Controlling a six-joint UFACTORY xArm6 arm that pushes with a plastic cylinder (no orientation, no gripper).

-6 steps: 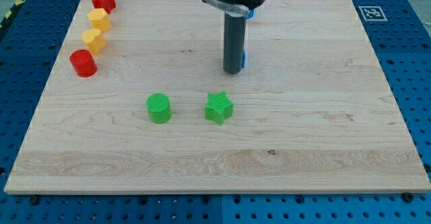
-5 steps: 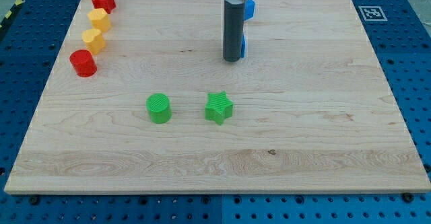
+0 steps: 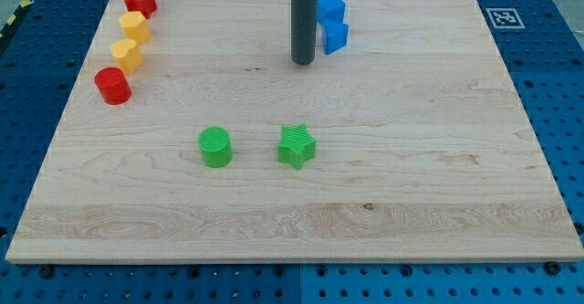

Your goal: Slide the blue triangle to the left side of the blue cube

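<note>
Two blue blocks sit at the top centre of the wooden board (image 3: 438,158), touching each other. The upper one (image 3: 331,9) looks like the cube. The lower, smaller one (image 3: 336,36) looks like the triangle; it lies just below the cube. My tip (image 3: 302,63) rests on the board just left of and slightly below the lower blue block. I cannot tell whether the rod touches it. The rod rises out of the view's top.
A green cylinder (image 3: 215,147) and a green star (image 3: 297,146) sit mid-board. At the top left, in a column, are a red block (image 3: 140,0), two yellow blocks (image 3: 134,26) (image 3: 127,56) and a red cylinder (image 3: 113,86). A marker tag (image 3: 501,17) is off the board's top right corner.
My tip has moved toward the view's top and slightly left. The lower blue block has slid up with it and now rests against the upper blue block.
</note>
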